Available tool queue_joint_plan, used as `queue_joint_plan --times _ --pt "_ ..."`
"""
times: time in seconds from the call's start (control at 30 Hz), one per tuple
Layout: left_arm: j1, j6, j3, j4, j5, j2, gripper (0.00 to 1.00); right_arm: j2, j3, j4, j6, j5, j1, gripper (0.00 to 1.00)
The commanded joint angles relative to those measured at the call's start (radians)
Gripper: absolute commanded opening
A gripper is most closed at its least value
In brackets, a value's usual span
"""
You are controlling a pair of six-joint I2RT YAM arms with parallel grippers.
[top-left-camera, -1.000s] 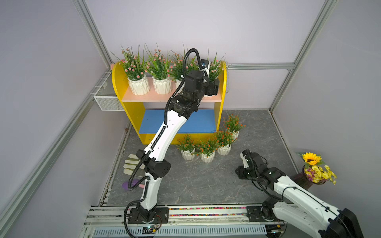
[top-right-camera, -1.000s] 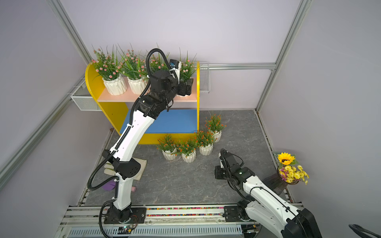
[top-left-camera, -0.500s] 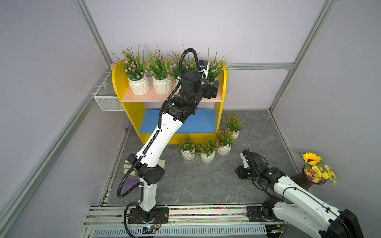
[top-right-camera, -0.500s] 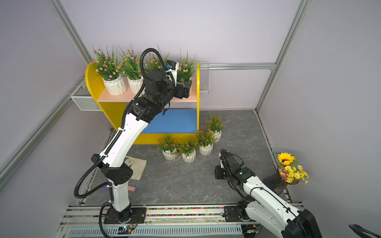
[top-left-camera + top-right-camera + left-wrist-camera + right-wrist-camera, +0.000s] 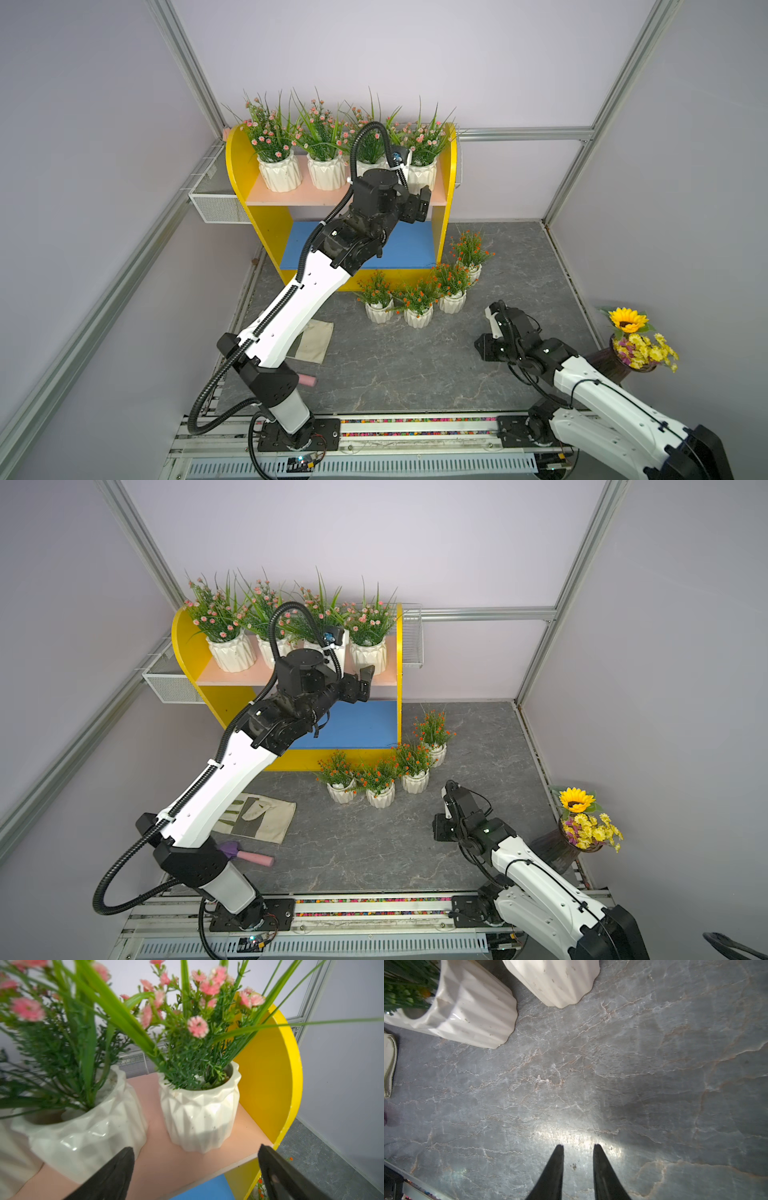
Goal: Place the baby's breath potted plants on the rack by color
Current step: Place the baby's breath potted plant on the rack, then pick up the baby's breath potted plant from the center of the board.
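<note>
A: What's just changed?
B: The left gripper (image 5: pixel 417 204) has backed off and dropped a little from the end pot (image 5: pixel 199 1118) on the rack (image 5: pixel 270 220). Its jaws stand wide with nothing in them. The pot sits upright on the top shelf (image 5: pixel 299 195), just beside the side panel (image 5: pixel 266 1076) and clear of the jaws.
A: So the pink ones are done?
B: I'd say so. Four pink plants (image 5: pixel 327 172) in a row on the top shelf, none elsewhere.
A: And the orange?
B: Four orange plants (image 5: pixel 417 313), all on the floor (image 5: pixel 395 365) by the rack's right front corner. The bottom shelf (image 5: pixel 411 245) holds nothing – half the job, by my reckoning.
A: The right gripper (image 5: pixel 578 1146)?
B: Low over the floor near those pots, jaws narrow with a small gap, empty – likely the next to act
</note>
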Motion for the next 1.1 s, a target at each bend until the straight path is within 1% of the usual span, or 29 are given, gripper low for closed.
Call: queue_joint_plan --times 0.0,0.17,0.27,0.33,0.47,0.53,0.63,0.73,1.07 --pt "-0.010 -0.017 -0.126 0.066 -0.030 -0.104 0.95 0.012 0.003 0.022 0.008 0.015 0.002 0.28" --pt "-0.020 -0.047 -0.425 0.158 -0.065 -0.282 0.94 0.060 0.027 0.081 0.008 0.009 0.005 0.28" --pt "-0.025 -0.088 -0.618 0.221 -0.077 -0.392 0.94 0.102 0.044 0.133 0.015 0.006 0.009 0.28" --pt "-0.025 -0.116 -0.746 0.261 -0.071 -0.458 0.94 0.137 0.063 0.170 0.021 0.008 0.020 0.28" --pt "-0.025 -0.181 -0.958 0.325 -0.074 -0.556 0.94 0.217 0.115 0.215 0.021 0.040 0.058 0.28" --pt "-0.025 -0.195 -1.057 0.371 -0.042 -0.598 0.93 0.263 0.145 0.236 0.018 0.049 0.075 0.28" --pt "-0.025 -0.221 -1.163 0.427 0.001 -0.646 0.92 0.328 0.192 0.259 0.013 0.061 0.094 0.29" --pt "-0.026 -0.248 -1.245 0.459 0.002 -0.686 0.92 0.373 0.223 0.288 0.013 0.070 0.103 0.30" --pt "-0.025 -0.306 -1.438 0.467 0.059 -0.796 0.90 0.479 0.312 0.337 0.006 0.073 0.128 0.30"
